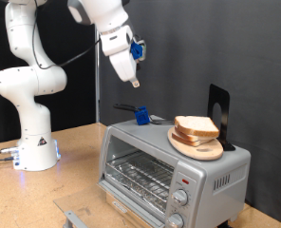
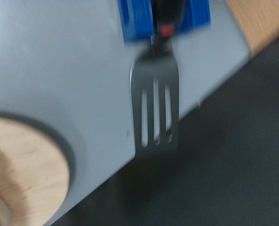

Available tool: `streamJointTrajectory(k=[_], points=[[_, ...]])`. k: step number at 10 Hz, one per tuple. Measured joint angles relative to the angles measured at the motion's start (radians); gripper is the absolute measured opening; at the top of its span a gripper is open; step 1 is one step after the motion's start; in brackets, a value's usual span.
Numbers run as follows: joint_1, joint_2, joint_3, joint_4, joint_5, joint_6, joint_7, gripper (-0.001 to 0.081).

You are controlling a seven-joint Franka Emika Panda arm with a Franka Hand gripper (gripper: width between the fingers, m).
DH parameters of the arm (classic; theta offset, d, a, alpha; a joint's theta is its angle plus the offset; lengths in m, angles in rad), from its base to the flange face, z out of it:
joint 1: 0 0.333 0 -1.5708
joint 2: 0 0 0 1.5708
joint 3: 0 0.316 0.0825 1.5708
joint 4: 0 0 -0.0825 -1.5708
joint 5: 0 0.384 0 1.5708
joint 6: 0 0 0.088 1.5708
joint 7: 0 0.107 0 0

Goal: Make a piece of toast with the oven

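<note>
Oven [image 1: 169,171] fills the lower right of the exterior view, a silver-grey box with its glass door open, a wire rack visible inside and 2 round knobs on the front panel. On its roof, toward the right, sits a round wooden board [image 1: 199,147] with two slices of bread [image 1: 196,127] resting on top. A black stand [image 1: 219,112] rises just behind the board. Also on the roof, toward the frame's centre, lies a slotted metal spatula [image 2: 156,104] with a blue holder [image 1: 140,115] at its handle — the wrist view shows its blade flat on the grey surface. The gripper [image 1: 134,83] hangs above the spatula, holding nothing; whether its fingers are apart cannot be told. The bread is probably light, soft and crumbly, so it is better lifted from underneath than pinched at the crust.
</note>
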Motion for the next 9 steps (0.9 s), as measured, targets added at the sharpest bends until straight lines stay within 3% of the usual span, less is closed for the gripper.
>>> streamJointTrajectory(k=[1,3,5,7,9], points=[[0.001,-0.042,0.015,-0.008,-0.043,0.000,-0.032,0.0800],[0.006,-0.138,0.029,-0.046,-0.046,0.015,-0.063,0.0800],[0.010,-0.205,0.041,-0.078,0.002,-0.012,0.005,0.0800],[0.010,-0.203,0.047,-0.081,0.005,-0.014,0.029,0.0800],[0.009,-0.203,0.068,-0.116,-0.027,0.065,0.014,0.0800]])
